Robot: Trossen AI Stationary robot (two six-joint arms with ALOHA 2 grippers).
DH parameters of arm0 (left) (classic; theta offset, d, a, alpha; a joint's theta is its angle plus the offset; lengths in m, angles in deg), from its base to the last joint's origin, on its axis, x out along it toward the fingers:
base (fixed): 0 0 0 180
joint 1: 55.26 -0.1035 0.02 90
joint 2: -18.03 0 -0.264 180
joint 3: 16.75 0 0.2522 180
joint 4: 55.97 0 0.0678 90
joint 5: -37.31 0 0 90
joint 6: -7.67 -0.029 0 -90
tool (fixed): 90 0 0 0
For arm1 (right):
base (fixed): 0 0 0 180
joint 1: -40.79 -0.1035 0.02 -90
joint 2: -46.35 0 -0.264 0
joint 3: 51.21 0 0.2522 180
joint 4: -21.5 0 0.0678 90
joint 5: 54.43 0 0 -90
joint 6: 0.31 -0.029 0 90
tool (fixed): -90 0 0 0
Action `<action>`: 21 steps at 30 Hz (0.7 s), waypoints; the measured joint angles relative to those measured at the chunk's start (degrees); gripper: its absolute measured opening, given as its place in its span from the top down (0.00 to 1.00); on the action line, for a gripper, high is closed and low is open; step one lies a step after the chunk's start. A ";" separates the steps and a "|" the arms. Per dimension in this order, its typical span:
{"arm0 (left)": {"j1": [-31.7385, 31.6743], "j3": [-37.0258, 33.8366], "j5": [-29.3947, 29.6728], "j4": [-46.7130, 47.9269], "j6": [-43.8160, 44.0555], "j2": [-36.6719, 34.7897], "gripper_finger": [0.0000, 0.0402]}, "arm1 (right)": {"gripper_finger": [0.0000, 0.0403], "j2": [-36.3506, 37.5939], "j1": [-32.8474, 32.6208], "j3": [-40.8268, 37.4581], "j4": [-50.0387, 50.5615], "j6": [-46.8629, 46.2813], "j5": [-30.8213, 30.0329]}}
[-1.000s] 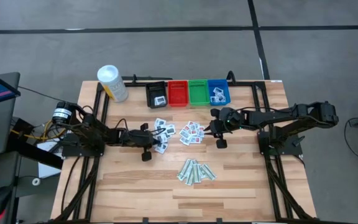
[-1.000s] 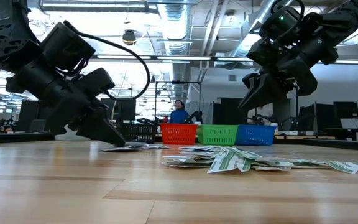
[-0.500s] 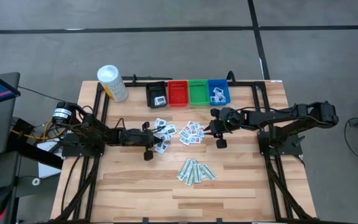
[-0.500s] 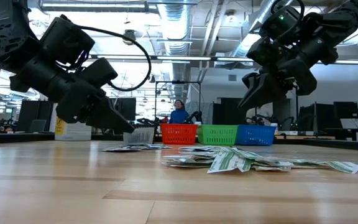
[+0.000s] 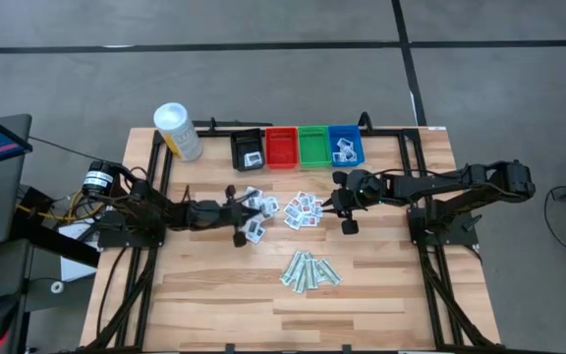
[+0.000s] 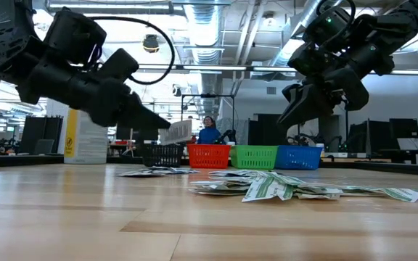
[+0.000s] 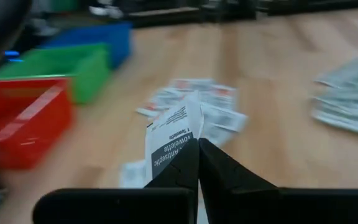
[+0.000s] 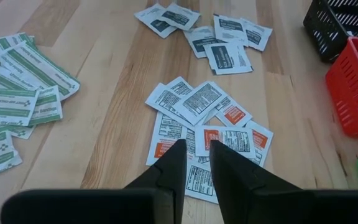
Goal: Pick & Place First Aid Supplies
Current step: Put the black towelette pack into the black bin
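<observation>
A wooden bench (image 5: 214, 285) carries two dark arms, one reaching in from each side edge. Along the far edge stand a white canister (image 5: 178, 131) near the left corner and a row of four small bins: black (image 5: 247, 149), red (image 5: 281, 147), green (image 5: 313, 146) and blue (image 5: 346, 145), the black and blue ones each with packets inside.

The left tool (image 6: 167, 124) is raised above the bench, left of centre, its two fingers pressed together on a white towelette packet (image 7: 174, 127) with dark print, lifted clear of the wood. Under and beside it lies a loose cluster of dark-print packets (image 5: 260, 205).

The right tool (image 5: 343, 210) hovers just right of centre, above the edge of a fan of red-print packets (image 8: 207, 134); its fingers (image 8: 227, 168) stand a narrow gap apart with nothing visible between them.

Nearer the front edge, at the middle of the bench, rests a heap of pale-green wrapped strips (image 5: 310, 270), apart from both tools.

Beyond the bench, a person in blue (image 6: 208, 133) shows in the room behind the bins.
</observation>
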 joint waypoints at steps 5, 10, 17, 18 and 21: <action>-0.32 0.00 12.54 -2.35 -2.14 -0.02 0.99 | 0.84 0.00 0.00 0.00 -0.04 0.00 0.00; -3.42 0.00 15.50 -7.49 -3.31 -0.02 0.98 | 0.84 0.00 0.00 0.00 -0.33 0.00 0.00; -12.47 0.75 14.86 -9.03 -3.20 -0.02 0.98 | 0.84 0.00 0.00 0.00 -0.34 0.08 0.00; -13.96 1.02 13.95 -8.96 -3.18 -0.02 0.98 | 0.84 -0.01 0.00 0.00 -0.35 0.24 -0.01; -18.29 2.06 9.88 -8.93 -3.09 -0.02 0.99 | 0.84 0.00 0.00 0.00 -0.39 0.28 -0.01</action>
